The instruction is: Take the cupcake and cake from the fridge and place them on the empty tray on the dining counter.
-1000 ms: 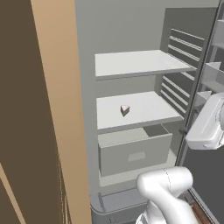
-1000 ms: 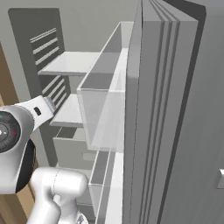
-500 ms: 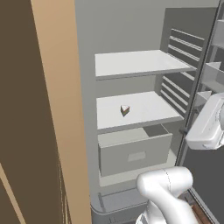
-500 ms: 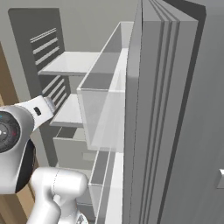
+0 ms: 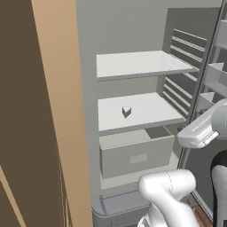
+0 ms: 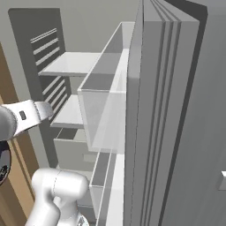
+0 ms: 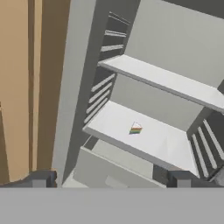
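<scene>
Cake [image 5: 127, 111]: small wedge on fridge [image 5: 146, 66] middle shelf; probably light, soft, crushable. Grip low across flat sides. Tool [image 7: 111, 180]: wide open, empty.

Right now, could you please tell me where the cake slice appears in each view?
Left base view: cake on the middle shelf, near centre.
Right base view: I cannot make it out; the door bin blocks most of that shelf.
Hand view: centre, on the same shelf.
Shared landmark: the grey drawer below.
</scene>
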Tool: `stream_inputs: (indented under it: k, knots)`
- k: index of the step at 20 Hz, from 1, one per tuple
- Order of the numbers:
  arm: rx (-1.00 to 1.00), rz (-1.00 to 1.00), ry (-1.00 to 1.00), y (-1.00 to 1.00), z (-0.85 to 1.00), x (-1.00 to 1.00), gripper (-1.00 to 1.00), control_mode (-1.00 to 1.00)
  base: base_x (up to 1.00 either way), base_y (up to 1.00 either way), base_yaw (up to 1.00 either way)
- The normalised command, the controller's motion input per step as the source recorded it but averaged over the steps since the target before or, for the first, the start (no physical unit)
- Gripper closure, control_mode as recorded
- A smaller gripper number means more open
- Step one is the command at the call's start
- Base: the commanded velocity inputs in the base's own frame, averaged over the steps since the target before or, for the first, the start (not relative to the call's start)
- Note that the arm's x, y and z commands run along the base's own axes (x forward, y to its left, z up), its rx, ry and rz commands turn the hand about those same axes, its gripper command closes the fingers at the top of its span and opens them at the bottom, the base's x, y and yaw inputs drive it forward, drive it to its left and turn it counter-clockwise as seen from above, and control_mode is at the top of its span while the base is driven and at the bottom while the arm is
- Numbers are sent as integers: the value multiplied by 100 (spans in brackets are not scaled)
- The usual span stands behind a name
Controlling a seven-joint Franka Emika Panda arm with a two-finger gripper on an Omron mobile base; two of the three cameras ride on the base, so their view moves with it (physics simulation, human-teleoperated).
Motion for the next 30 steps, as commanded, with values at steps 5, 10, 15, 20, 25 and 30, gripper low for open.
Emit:
stream_inputs:
  k: [5,10,15,20,25,30]
  knots:
    - [0,-34,4,-1,0,5,-100,-100,0,0,0]
    - [1,-32,1,-7,-1,13,-100,-100,0,0,0]
    - [12,-28,4,-19,0,6,-100,-100,0,0,0]
    - [20,-4,17,-10,-2,9,-100,-100,0,0,0]
    - [18,2,23,0,-13,16,-100,-100,0,0,0]
    - [8,1,16,0,-27,35,-100,-100,0,0,0]
